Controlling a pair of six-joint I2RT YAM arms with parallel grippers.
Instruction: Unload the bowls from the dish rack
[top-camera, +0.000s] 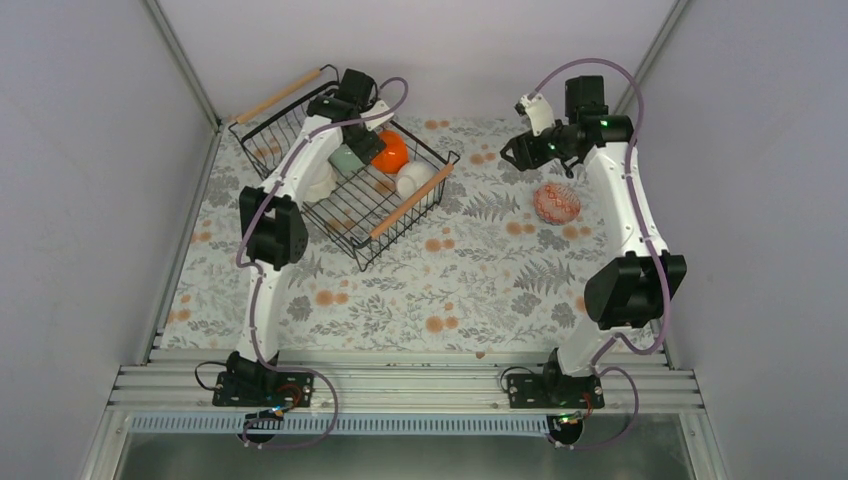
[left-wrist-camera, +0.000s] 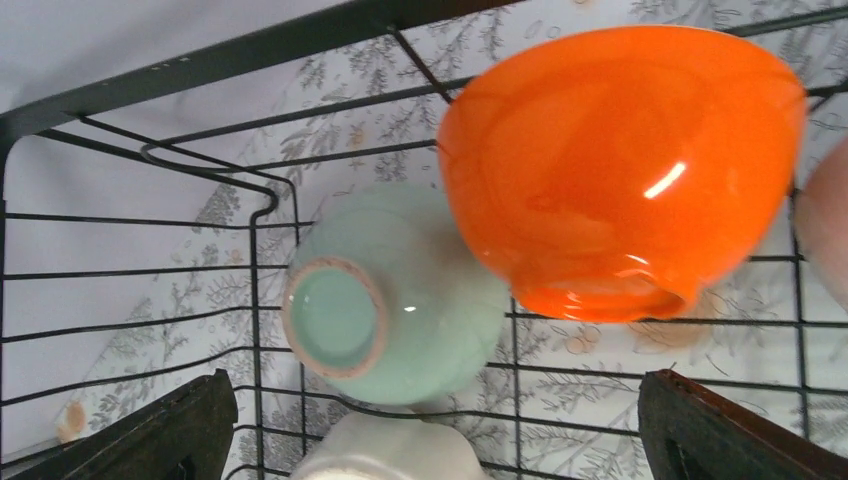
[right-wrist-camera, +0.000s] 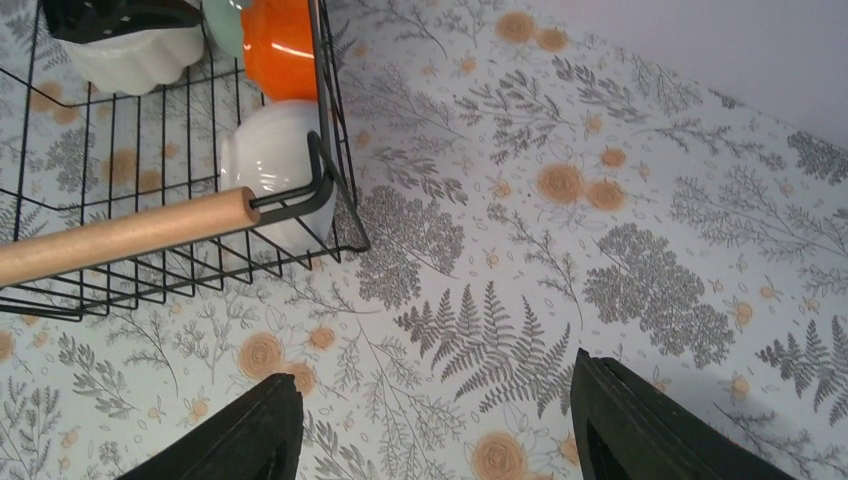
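Observation:
The dish rack (top-camera: 340, 200) stands at the back left, a black wire basket with wooden handles. In it lie an orange bowl (top-camera: 393, 152), a pale green bowl (top-camera: 347, 160), a plain white bowl (top-camera: 413, 180) and a scallop-edged white bowl (top-camera: 320, 182). My left gripper (top-camera: 366, 146) is open and empty inside the rack. In the left wrist view it (left-wrist-camera: 440, 440) hangs above the green bowl (left-wrist-camera: 400, 300), which shows its foot, and beside the orange bowl (left-wrist-camera: 620, 170). A reddish patterned bowl (top-camera: 556, 203) sits on the table. My right gripper (top-camera: 512, 152) is open and empty above the cloth (right-wrist-camera: 435, 420).
The rack's near wooden handle (right-wrist-camera: 120, 235) and corner (right-wrist-camera: 335, 180) show in the right wrist view, with the plain white bowl (right-wrist-camera: 270, 160) behind them. A flower-patterned cloth (top-camera: 450, 280) covers the table. Grey walls close in on the left, back and right.

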